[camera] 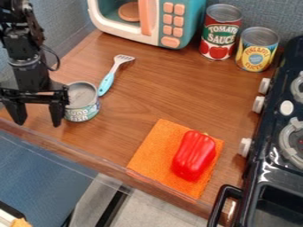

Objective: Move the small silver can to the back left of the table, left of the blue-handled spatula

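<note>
Counter: we see a brown wooden surface with visible grain, and its front edge goes slantwise from the left side to the lower right.
Low can: we find it upright at the left.
Spatula: it lies at the upper left, with a blue handle and a grey head.
Toy microwave: it stands at the top middle.
Red-labelled can and yellow-labelled can: we see both upright at the upper right.
Orange cloth: it lies flat, below the centre.
</note>
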